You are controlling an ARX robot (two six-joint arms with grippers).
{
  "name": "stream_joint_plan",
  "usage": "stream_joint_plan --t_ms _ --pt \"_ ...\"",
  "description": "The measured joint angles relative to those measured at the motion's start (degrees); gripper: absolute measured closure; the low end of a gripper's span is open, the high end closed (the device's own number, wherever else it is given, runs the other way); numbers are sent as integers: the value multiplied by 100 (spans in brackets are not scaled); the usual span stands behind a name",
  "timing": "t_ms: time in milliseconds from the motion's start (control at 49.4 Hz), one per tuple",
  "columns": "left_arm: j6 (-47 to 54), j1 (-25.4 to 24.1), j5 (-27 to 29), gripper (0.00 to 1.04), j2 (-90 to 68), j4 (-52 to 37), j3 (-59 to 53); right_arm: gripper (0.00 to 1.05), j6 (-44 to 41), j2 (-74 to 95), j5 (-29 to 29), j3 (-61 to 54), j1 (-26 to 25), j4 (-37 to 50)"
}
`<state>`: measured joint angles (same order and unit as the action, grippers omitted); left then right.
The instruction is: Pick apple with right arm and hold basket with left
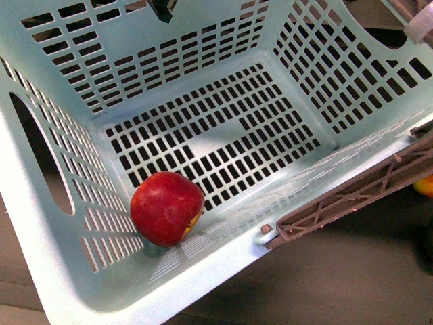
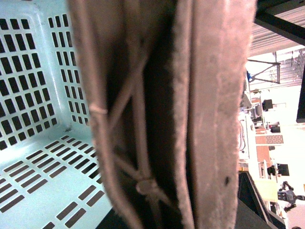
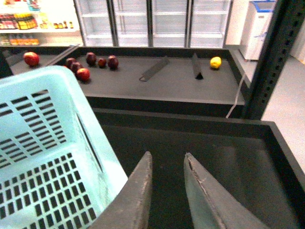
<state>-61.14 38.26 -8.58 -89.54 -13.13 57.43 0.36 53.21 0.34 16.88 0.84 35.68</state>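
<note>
Right pincer [image 3: 167,158] gapes empty beside slotted basket [image 3: 38,143] holding glossy round apple [image 1: 166,207]; left pincer [image 1: 162,8] unclear.

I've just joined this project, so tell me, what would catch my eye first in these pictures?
A glossy red apple lies alone in the near-left corner of the turquoise basket. The basket's brown latticed handle fills the left wrist view, and the right gripper hangs open and empty beside the basket.

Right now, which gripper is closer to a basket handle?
Left. The handle fills its wrist view, right up close; the right gripper sits outside the basket, over a dark shelf.
</note>
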Motion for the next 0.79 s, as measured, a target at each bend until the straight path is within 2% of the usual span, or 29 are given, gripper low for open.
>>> stream_joint_plan --t_ms 122,162,790 --pt "-15 0 -13 89 0 0 0 100 0 -295 -7 -313 -66 20" --pt "-15 0 -15 89 0 0 0 103 -9 -413 -22 -417 -66 20" --pt "-15 0 -26 89 0 0 0 103 -17 -2197 -22 -1370 -74 -804"
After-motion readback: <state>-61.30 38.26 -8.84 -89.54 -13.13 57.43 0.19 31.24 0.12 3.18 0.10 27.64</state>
